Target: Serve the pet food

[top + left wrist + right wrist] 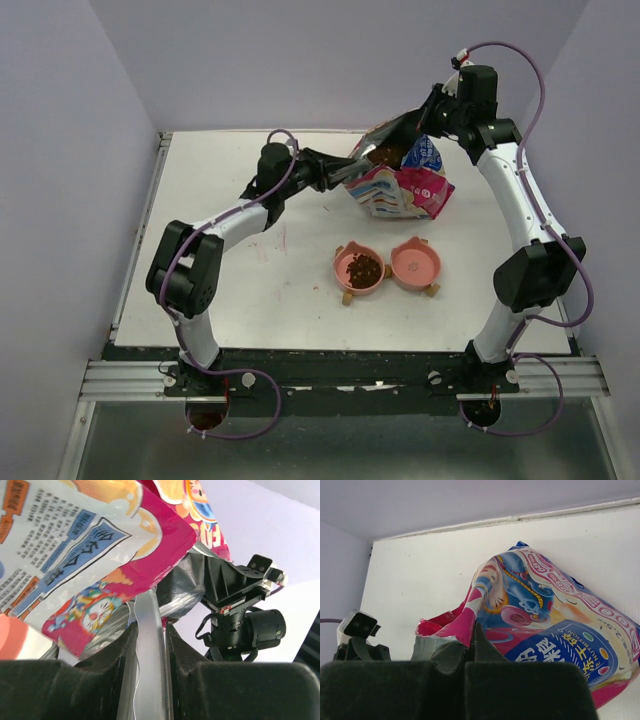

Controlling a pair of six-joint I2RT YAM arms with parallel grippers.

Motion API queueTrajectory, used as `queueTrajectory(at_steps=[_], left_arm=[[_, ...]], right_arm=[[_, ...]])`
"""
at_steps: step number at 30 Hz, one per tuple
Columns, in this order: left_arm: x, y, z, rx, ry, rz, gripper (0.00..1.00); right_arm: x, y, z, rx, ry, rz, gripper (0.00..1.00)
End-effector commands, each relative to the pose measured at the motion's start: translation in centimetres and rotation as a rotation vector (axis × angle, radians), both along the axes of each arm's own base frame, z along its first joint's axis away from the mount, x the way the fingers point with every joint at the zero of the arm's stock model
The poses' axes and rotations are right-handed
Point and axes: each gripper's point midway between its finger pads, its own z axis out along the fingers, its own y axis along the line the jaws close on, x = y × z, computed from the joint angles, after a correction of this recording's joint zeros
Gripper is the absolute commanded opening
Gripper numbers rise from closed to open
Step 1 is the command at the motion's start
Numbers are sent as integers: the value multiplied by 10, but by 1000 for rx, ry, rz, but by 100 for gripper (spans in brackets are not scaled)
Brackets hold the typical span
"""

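The pink-edged printed bag (402, 178) stands open at the back of the table, with dark brown pet food (388, 153) showing in its mouth. More pet food (362, 268) lies in the left of the twin pink bowls (343, 264); the right bowl (416, 262) holds none. My left gripper (347, 172) is shut on the handle of a scoop, seen as a translucent grey strip between its fingers. My right gripper (425, 118) is shut on the bag's right rim (462, 625). The bag fills part of the left wrist view (85, 555) and part of the right wrist view (545, 625).
Lilac walls enclose the white table (220, 290) on three sides. The bowls sit in front of the bag near the table's middle. The right arm's wrist (245, 615) shows beyond the bag in the left wrist view.
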Motion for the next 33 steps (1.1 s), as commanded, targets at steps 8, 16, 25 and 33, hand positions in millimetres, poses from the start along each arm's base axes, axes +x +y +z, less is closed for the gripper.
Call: queueTrajectory(at_steps=[8,16,25,33], left_arm=[[3,12,15,94,-41,-3,0],[3,10,28,37,-70,1,0],[3,18,20,-81,-8,37,0],[1,15,38,-52,-66,15,0]], right_arm=[[1,0,81,67,-225,16,0],[-2,-2,82,56,-228,15,0],[1,3,81,68,-224,35,0],[0,2,82,72,-226,33,0]])
